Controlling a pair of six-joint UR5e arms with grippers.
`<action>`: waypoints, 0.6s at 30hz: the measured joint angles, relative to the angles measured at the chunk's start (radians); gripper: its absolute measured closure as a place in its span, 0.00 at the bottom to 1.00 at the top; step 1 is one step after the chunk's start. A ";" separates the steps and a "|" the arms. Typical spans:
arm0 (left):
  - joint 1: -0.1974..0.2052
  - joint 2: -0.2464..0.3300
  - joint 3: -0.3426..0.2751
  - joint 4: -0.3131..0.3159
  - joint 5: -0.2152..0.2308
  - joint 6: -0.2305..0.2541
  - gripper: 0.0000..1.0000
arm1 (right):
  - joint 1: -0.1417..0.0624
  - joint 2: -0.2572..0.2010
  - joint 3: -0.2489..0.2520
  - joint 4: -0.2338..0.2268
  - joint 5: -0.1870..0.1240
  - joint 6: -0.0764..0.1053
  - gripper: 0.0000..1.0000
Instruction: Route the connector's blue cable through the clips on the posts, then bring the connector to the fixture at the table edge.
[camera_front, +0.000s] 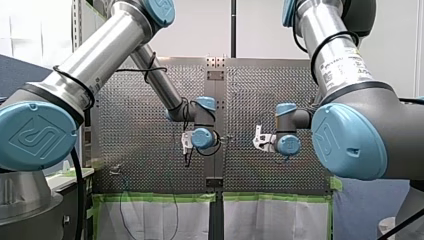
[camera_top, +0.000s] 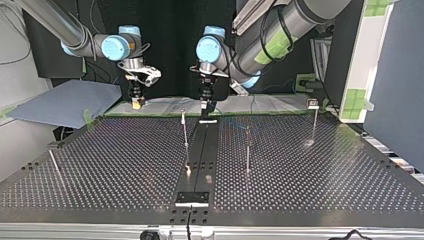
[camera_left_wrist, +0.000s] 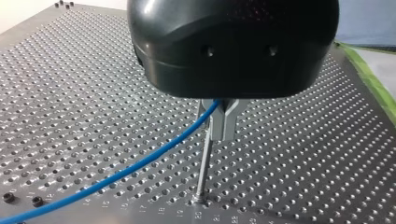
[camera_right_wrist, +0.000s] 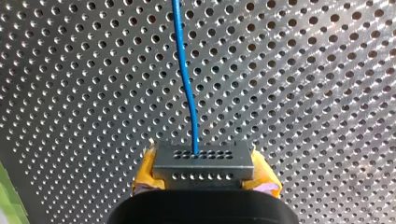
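Your right gripper (camera_right_wrist: 204, 179) pinches the connector (camera_right_wrist: 204, 161) between its yellow pads (camera_right_wrist: 144, 175), and the blue cable (camera_right_wrist: 187, 84) runs straight ahead. Your left gripper (camera_left_wrist: 219, 128) is nearer. It pinches that cable just above a post (camera_left_wrist: 202, 172), likely the next clip.

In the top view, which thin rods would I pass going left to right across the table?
A leaning rod near the left edge, a thin post just left of the dark centre strip, a second post right of it, then a clip-topped post.
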 joint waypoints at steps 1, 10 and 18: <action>0.000 0.000 0.002 -0.001 0.000 0.000 1.00 | -0.002 0.000 0.000 0.000 0.000 0.000 1.00; 0.007 -0.001 0.008 -0.003 0.029 -0.004 1.00 | -0.020 0.002 -0.012 0.009 -0.010 0.001 1.00; 0.009 -0.002 0.010 -0.005 0.034 -0.010 1.00 | -0.027 0.004 -0.017 0.012 -0.011 0.000 1.00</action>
